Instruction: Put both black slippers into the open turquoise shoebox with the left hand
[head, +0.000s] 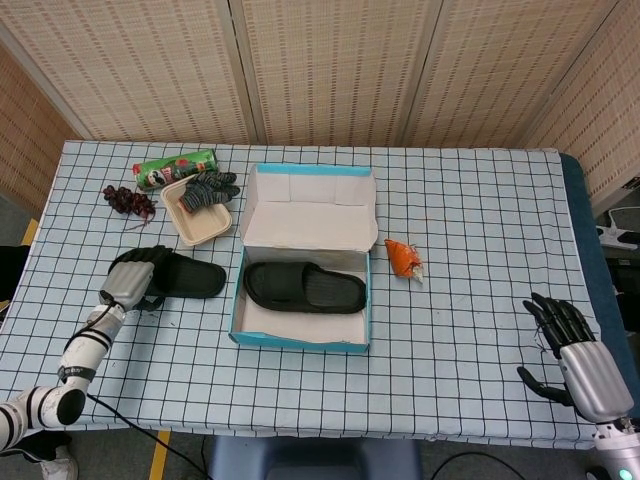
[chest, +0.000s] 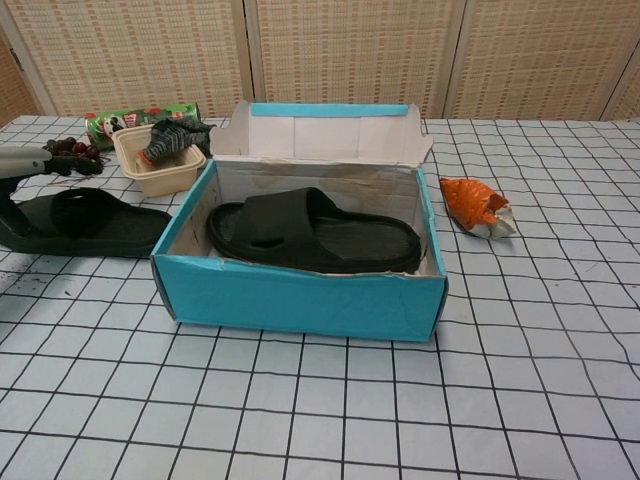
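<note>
head view looks down from high; chest view low, closer, sharing the shoebox.

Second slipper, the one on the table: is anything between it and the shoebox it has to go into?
Nothing visible lies on the table between the second slipper and the shoebox; only the box's own left wall must be cleared. The first slipper already fills the middle of the box. The left hand is at the slipper's far end.

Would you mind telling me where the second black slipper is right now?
The second black slipper lies on the table left of the turquoise shoebox, below the beige tray, with the left robot hand at its far end.
</note>
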